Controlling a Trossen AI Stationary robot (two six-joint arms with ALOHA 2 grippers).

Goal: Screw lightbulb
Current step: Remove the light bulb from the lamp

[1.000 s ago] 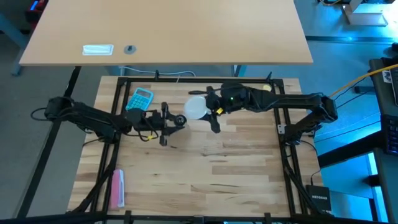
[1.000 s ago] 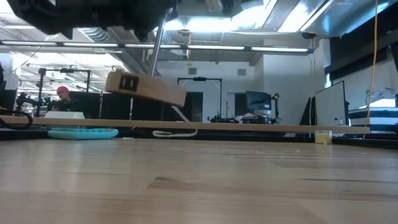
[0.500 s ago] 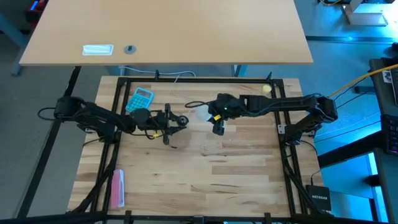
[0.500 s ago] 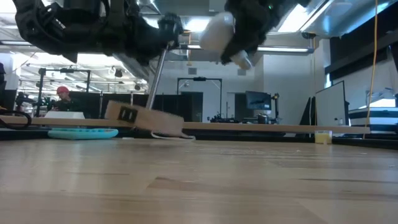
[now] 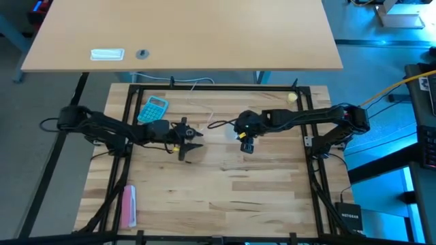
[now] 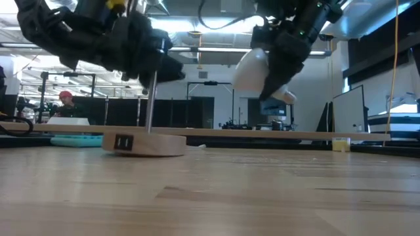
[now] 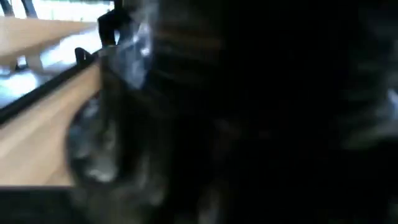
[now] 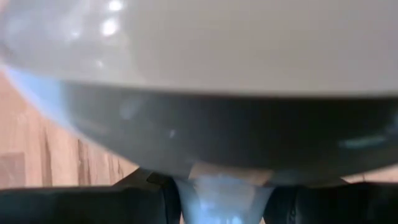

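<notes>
The white lightbulb [image 6: 251,69] is in my right gripper [image 6: 279,75], well above the table and to the right of the lamp base. Its dome fills the right wrist view [image 8: 199,68]. The round wooden disc [image 6: 144,144] lies flat on the table. A thin grey stem [image 6: 149,98] rises from it into my left gripper [image 6: 154,65], which stands just above it. In the high view my left gripper [image 5: 191,135] hides the disc, and my right gripper [image 5: 240,133] is to its right. The left wrist view is dark and blurred. My left gripper is opening around the top of the stem [image 6: 151,77] from the side. Its own dark body hides the fingers' exact place. The stem stands upright and the disc rests flat on the table. My right gripper pinches the bulb's narrow neck [image 8: 224,193] between its two fingers. The dome points away from the gripper, slanting up toward the left gripper. The bulb is lifted clear.
A teal calculator [image 5: 154,107] lies at the far left, a pink object [image 5: 129,204] near the front left, and a yellowish ball [image 5: 291,97] at the far right. A white cord [image 5: 204,112] trails from the base toward the far edge. A person [image 6: 65,98] is far behind.
My left gripper has come down; the disc, which hung tilted above the table, now lies flat on it. My right gripper has carried the bulb down and toward the table's near right, so that it now hangs beside the stem.
</notes>
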